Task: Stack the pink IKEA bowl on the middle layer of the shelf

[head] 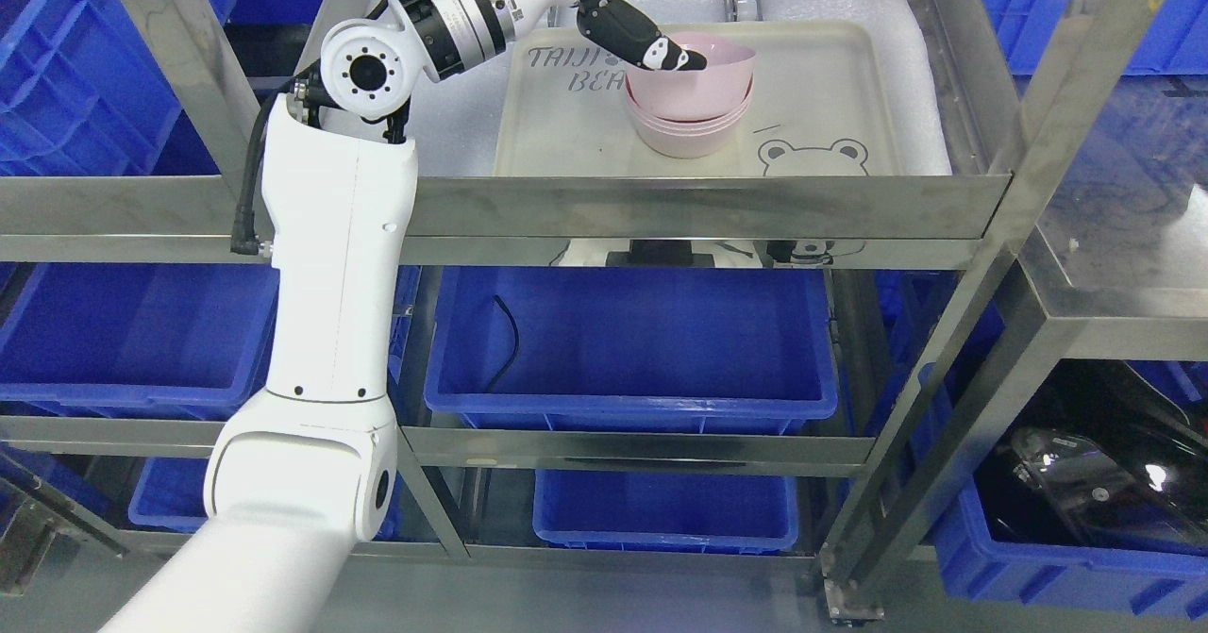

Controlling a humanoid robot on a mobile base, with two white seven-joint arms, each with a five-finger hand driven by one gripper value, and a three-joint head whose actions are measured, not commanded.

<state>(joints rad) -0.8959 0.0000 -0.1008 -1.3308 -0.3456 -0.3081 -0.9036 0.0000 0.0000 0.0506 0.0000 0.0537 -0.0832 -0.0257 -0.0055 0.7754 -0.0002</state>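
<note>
The left robot hand (651, 46) reaches into the shelf (708, 207) from the left, its dark fingers (672, 56) laid over the near-left rim of the top pink bowl (703, 72). They are letting go of that rim, though the pad inside the bowl is hidden. The right robot hand is out of view.

The bowl sits directly under and to the right of the fingers, nested on a stack of pink bowls (694, 131) that stands on a cream tray (830, 95). It looks tilted, its right rim riding higher than the rims beneath, so it is probably not fully seated.

Risks from here, as a judgement:
- If the bowl is skewed as the fingers let go, it may stay cocked or slide off the stack onto the tray.
- If the fingers drag on the rim as they pull away, the bowl could lift out again, or the whole light stack could tip leftward.
- The forearm (462, 10) lies close to the shelf post (179, 39); a careless retreat might clip the frame.

Writing: the tray shows "TAIJI" and below it "BEA", both cut off by the bowls, plus a bear outline (813, 157) near the front edge. No brand mark on the bowls can be read.
</note>
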